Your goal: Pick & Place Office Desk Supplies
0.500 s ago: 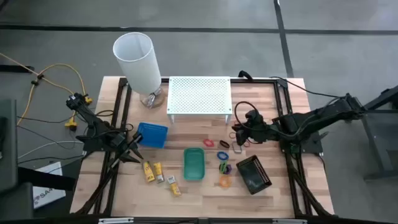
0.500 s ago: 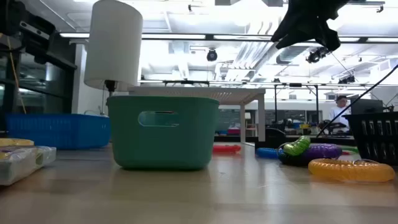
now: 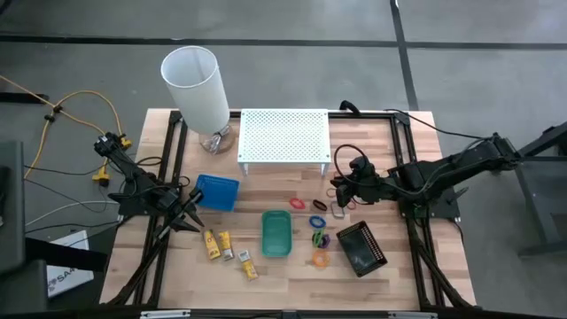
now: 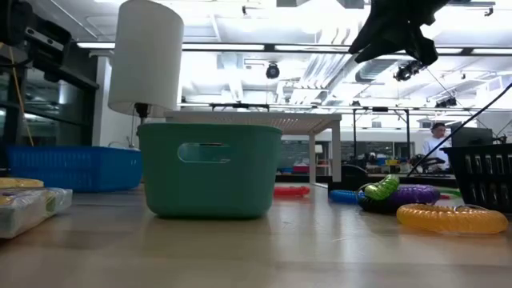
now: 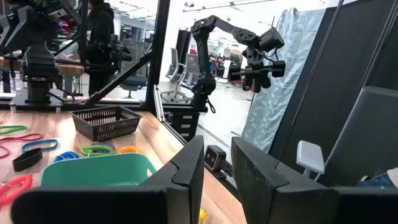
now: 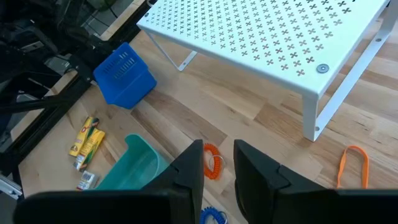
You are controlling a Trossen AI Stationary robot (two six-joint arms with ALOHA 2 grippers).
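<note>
The office desk supplies lie on the wooden table: yellow-and-white blocks [image 3: 219, 245], a green tray [image 3: 276, 233], a blue tray [image 3: 217, 191], a black tray [image 3: 361, 248] and thin coloured rings [image 3: 317, 221]. My left gripper [image 3: 193, 221] stands at the table's left edge next to the blue tray, its fingers [image 5: 186, 168] a little apart with nothing between them. My right gripper [image 3: 337, 193] hangs above the rings right of centre, high over the table [image 4: 392, 36]. It is narrowly open [image 6: 219, 165] and holds nothing.
A white perforated shelf [image 3: 284, 137] stands at the back centre, with a white cylindrical lamp [image 3: 197, 87] to its left. A red coil ring [image 6: 212, 162] and an orange band [image 6: 353, 163] lie in front of the shelf. Bare wood shows along the near edge.
</note>
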